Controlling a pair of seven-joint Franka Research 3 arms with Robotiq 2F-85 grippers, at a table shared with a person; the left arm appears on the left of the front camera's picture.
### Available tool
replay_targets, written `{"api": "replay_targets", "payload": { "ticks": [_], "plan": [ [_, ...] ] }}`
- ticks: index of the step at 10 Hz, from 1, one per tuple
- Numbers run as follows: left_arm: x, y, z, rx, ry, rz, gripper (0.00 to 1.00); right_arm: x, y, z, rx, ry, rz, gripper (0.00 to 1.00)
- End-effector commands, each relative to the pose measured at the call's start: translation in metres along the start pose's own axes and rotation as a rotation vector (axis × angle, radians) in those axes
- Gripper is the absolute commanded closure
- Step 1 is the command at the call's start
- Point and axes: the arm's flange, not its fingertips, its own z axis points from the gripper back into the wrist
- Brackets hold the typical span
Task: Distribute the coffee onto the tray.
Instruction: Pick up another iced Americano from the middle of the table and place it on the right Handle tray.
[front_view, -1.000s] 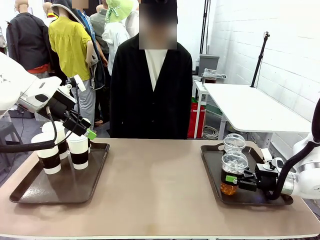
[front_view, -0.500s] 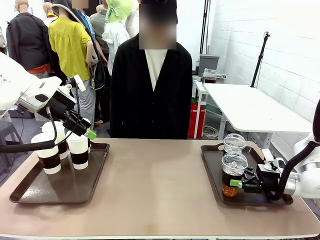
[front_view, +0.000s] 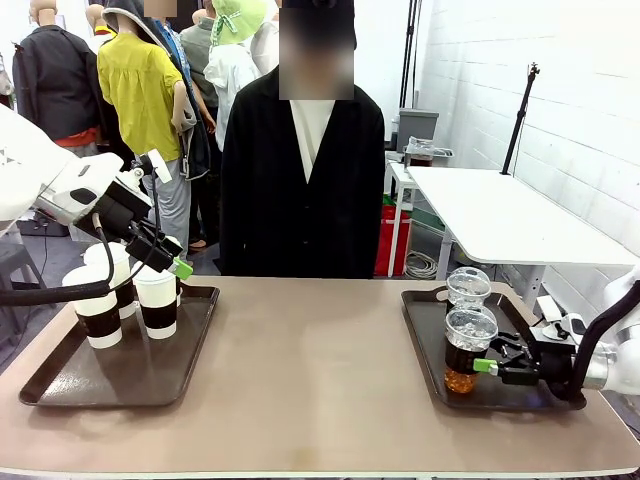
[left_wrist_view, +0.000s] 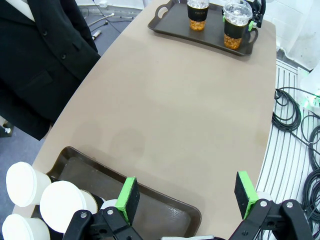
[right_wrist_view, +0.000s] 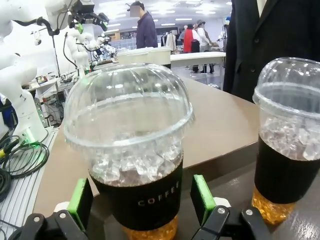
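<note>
Right gripper (front_view: 486, 366) low over right tray (front_view: 424, 345), jaws wide, green pads (right_wrist_view: 202, 198) flanking near iced coffee (front_view: 467, 350) without clear contact (sleeve reads "COFFEE"). Second iced coffee (front_view: 468, 288) just behind it, toward far end of same tray. Left gripper (front_view: 172, 264) hovering above white-lidded paper cups (front_view: 157, 301) on left tray (front_view: 190, 345), jaws spread wide, holding nothing. Four such cups clustered at far left corner of that tray. Person in black jacket (front_view: 302, 190) at far side of table (front_view: 310, 390), hands out of sight.
</note>
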Motion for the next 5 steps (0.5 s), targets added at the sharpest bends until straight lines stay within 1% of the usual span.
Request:
{"api": "replay_targets", "payload": {
  "ticks": [1, 3, 5],
  "plan": [
    [-0.002, 0.002, -0.001, -0.017, -0.023, -0.014, 0.00, 0.002, 0.008, 0.009, -0.005, 0.028, -0.029, 0.00],
    [-0.002, 0.002, -0.001, -0.017, -0.023, -0.014, 0.00, 0.004, 0.011, 0.019, -0.025, 0.042, -0.035, 0.00],
    [-0.002, 0.002, -0.001, -0.017, -0.023, -0.014, 0.00, 0.005, 0.012, 0.017, -0.039, 0.060, -0.032, 0.00]
  ]
}}
